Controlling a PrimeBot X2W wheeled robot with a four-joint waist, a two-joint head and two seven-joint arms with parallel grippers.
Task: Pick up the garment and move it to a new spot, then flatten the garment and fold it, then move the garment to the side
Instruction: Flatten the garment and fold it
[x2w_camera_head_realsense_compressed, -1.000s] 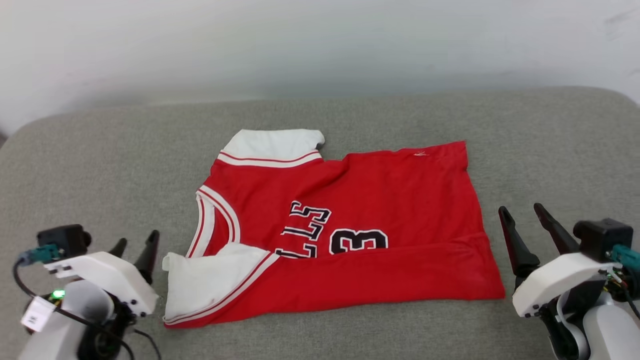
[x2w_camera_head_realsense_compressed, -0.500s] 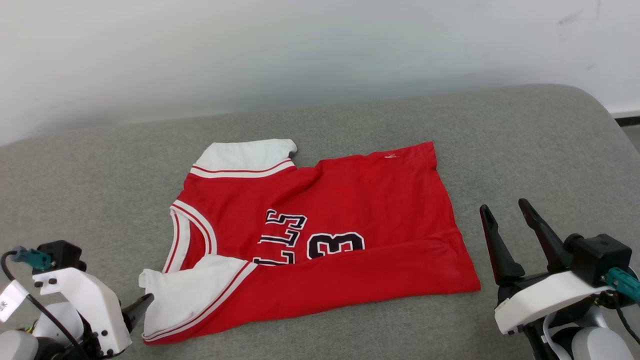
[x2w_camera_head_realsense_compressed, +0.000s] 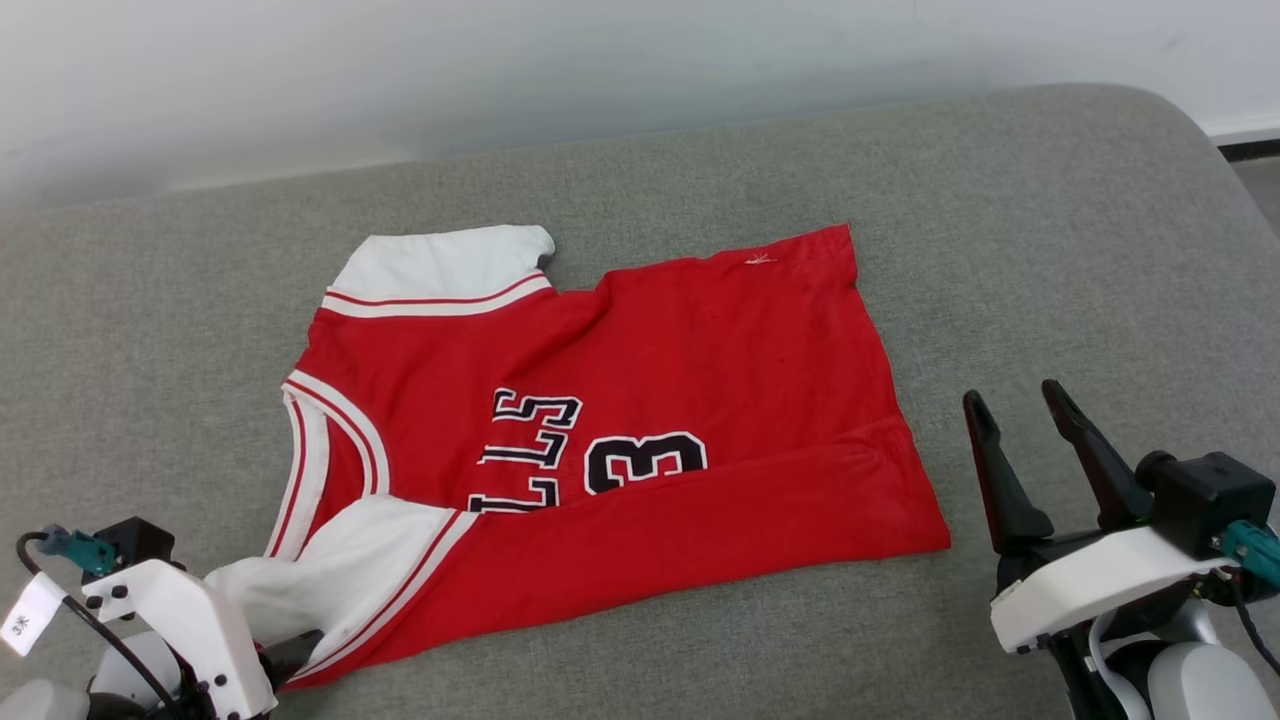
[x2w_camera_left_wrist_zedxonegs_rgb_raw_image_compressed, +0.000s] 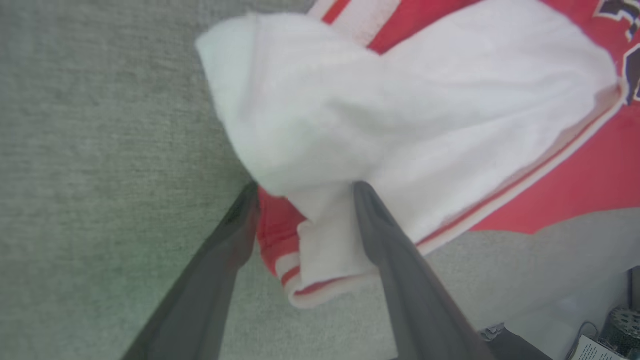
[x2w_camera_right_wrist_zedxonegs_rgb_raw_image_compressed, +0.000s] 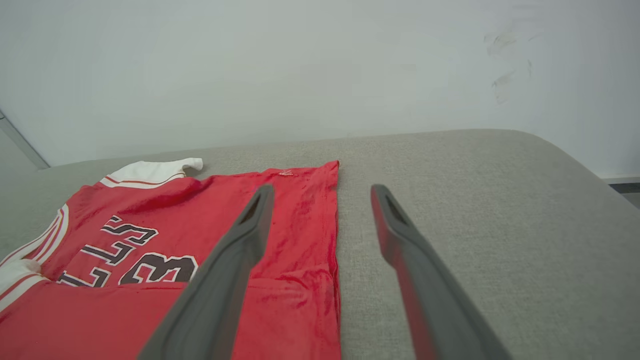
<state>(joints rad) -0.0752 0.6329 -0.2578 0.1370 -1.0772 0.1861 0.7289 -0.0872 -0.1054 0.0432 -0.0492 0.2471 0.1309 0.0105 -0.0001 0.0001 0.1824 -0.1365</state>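
Here the left hand (x2w_camera_left_wrist_zedxonegs_rgb_raw_image_compressed: 306, 187) gapes astride the garment's (x2w_camera_head_realsense_compressed: 700, 350) soft white sleeve (x2w_camera_left_wrist_zedxonegs_rgb_raw_image_compressed: 425, 100); right hand (x2w_camera_head_realsense_compressed: 1015, 395) gapes, empty.

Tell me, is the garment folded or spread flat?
Partly folded: the garment has its near side turned over its front, covering part of the lettering; the far sleeve lies spread.

We find the garment (x2w_camera_head_realsense_compressed: 640, 400) lying mid-way across the cushioned surface (x2w_camera_head_realsense_compressed: 1050, 250), collar to the left, hem to the right, a wall (x2w_camera_head_realsense_compressed: 600, 70) behind. At its near-left corner, our left end effector (x2w_camera_left_wrist_zedxonegs_rgb_raw_image_compressed: 306, 186) straddles the near sleeve (x2w_camera_head_realsense_compressed: 330, 570). Our right end effector (x2w_camera_head_realsense_compressed: 1015, 394) sits right of the hem, apart from it.
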